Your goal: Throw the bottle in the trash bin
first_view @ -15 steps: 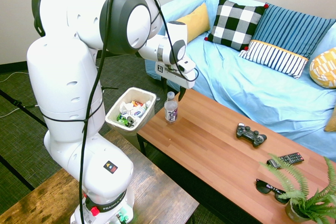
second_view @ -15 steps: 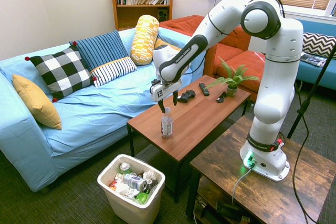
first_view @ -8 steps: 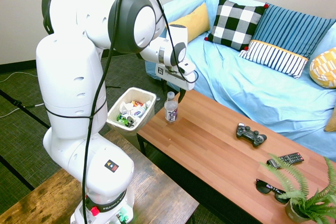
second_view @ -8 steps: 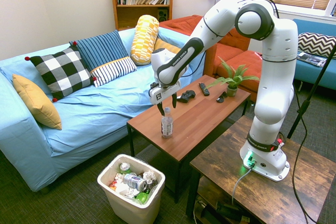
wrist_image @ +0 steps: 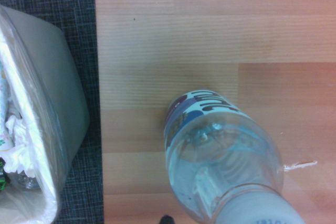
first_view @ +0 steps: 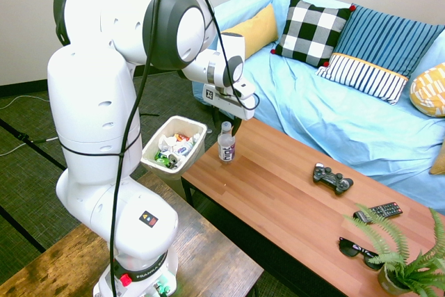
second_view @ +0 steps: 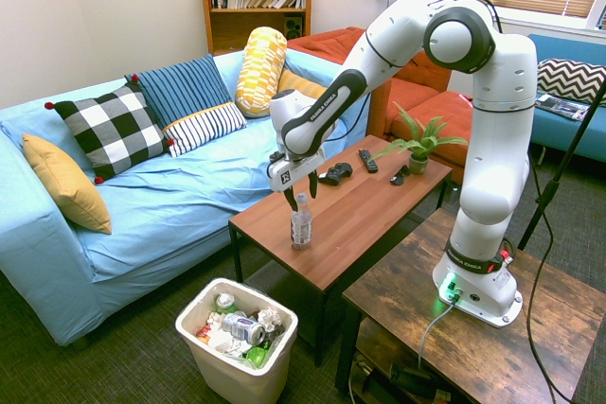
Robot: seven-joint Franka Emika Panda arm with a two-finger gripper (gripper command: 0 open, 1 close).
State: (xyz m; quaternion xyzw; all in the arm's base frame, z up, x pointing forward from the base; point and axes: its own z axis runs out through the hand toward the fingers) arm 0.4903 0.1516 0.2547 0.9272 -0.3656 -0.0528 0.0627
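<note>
Plastic bottle (second_view: pixel 301 230) upright on the coffee table (second_view: pixel 355 218), ungrasped; gripper (second_view: pixel 303 202) near its cap, spread wide; grasp, transfer and drop into trash bin (second_view: pixel 232 374) remain.

Beyond the pincer, a blue-covered sofa (second_view: pixel 189 205); off to its side, a game controller (second_view: pixel 336 173), remote (second_view: pixel 367 160), potted fern (second_view: pixel 418 149).
</note>
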